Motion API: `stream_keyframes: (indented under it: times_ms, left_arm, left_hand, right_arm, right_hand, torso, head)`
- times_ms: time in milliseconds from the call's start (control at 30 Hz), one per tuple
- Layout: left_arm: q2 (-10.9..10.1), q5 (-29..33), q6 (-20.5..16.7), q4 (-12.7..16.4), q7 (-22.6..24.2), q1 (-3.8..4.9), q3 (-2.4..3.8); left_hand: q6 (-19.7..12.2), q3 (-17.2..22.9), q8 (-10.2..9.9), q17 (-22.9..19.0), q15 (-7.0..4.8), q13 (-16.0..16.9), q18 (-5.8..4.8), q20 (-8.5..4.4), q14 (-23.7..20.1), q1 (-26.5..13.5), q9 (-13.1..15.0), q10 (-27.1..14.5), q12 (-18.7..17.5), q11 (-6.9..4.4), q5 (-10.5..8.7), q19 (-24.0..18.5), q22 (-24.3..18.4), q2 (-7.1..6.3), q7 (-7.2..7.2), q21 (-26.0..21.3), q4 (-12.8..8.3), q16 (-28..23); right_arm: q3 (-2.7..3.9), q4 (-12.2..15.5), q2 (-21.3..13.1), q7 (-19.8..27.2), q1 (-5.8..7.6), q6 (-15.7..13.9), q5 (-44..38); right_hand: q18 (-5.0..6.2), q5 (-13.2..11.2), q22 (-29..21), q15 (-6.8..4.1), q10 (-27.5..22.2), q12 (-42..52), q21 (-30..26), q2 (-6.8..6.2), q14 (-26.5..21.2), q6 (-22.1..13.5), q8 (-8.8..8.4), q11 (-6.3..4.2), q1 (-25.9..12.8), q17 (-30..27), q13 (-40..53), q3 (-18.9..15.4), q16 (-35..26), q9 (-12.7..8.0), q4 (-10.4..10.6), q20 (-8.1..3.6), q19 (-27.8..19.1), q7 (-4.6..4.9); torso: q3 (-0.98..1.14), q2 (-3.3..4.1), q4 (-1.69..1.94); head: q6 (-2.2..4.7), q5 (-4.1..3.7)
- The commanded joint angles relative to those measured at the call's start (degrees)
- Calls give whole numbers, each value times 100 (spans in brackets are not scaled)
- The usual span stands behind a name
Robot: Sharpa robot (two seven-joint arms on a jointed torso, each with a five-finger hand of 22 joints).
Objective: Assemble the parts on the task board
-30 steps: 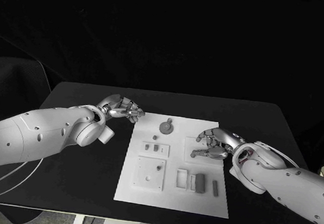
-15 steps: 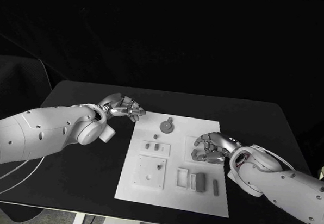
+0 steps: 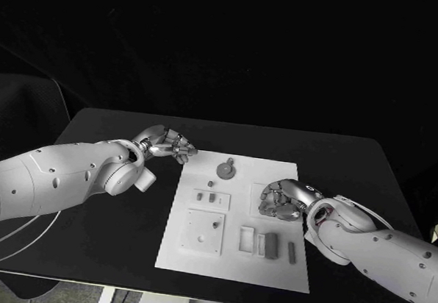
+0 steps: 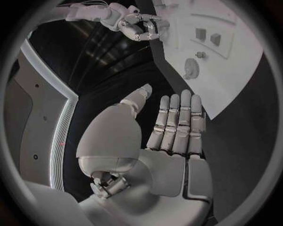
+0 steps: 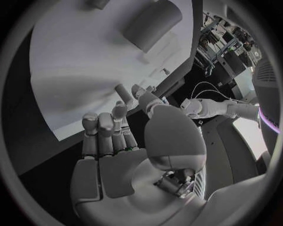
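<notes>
White task board [image 3: 233,260] flat mid-table, small grey parts [image 3: 268,244] in its recesses, round part [image 3: 224,171] near far edge

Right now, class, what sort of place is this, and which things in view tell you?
Probably a robotics test bench: a black table, a white task board with small parts, and the left robot hand and right robot hand over it.

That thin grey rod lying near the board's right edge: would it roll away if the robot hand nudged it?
Probably sideways: the grey rod looks round and lies flat on the smooth task board. It is slim, so likely light and fiddly to pinch. It looks stiff, not floppy.
</notes>
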Motion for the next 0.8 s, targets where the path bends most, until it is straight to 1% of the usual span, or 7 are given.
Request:
stream_keyframes:
  times_ms: [33, 133, 400, 567, 800]
  left_arm:
    - [6, 22, 16, 18, 76, 3, 3]
    - [-3, 22, 15, 25, 74, 4, 3]
    - [-4, 22, 23, 25, 62, 4, 3]
    - [-6, 22, 25, 23, 56, 4, 3]
    - [-6, 22, 30, 23, 54, 4, 3]
  left_hand:
    - [-16, -37, -15, -10, 8, 9, 43, 3, -50, -27, 5, -39, -32, -12, -10, -24, 7, 18, -19, -31, -4, -27]
    - [-15, -37, -15, -10, 8, 9, 42, 3, -50, -26, 5, -38, -33, -13, -10, -24, 8, 19, -19, -31, -4, -29]
    - [-13, -36, -14, -11, 8, 10, 42, 3, -50, -25, 6, -37, -34, -13, -10, -24, 8, 20, -19, -31, -4, -31]
    - [-13, -36, -14, -11, 9, 10, 42, 3, -50, -25, 6, -36, -34, -13, -10, -24, 8, 20, -19, -32, -4, -32]
    - [-12, -36, -13, -12, 9, 11, 42, 3, -50, -24, 6, -36, -36, -13, -10, -24, 9, 21, -19, -32, -4, -35]
  right_arm:
    - [-6, -22, 22, 50, -5, -25, -185]
    - [-8, -30, 35, 48, -6, -21, -202]
    - [-11, -50, 46, 47, -9, -40, -219]
    - [-11, -41, 55, 54, -9, -54, -221]
    - [-11, -34, 74, 77, -10, -103, -220]
  right_hand:
    - [141, 30, 10, -25, 27, 23, 787, 8, 8, 293, 45, -27, 91, 7, 1, 43, 33, 16, -6, -23, 37, 201]
    - [144, 32, 19, -32, 53, 35, 792, 35, 24, 413, 89, -34, 149, 6, -4, 87, 41, 36, -3, -24, 52, 188]
    - [148, 36, 25, -38, 79, 43, 795, 67, 42, 512, 122, -42, 212, 4, -11, 154, 48, 52, 4, -26, 69, 179]
    - [152, 38, 33, -45, 107, 49, 799, 120, 63, 602, 148, -50, 272, 2, -20, 233, 55, 65, 14, -26, 88, 170]
    - [155, 39, 43, -52, 141, 54, 805, 187, 85, 699, 175, -58, 328, -1, -31, 324, 62, 78, 23, -27, 109, 159]
  torso:
    - [-1, 0, -2]
    - [-1, -1, -2]
    - [-3, -10, -5]
    - [-6, -9, -4]
    - [-3, -9, -3]
  head:
    - [-12, 1]
    - [-22, 3]
    - [-37, -3]
    - [-38, -14]
    - [-41, -11]
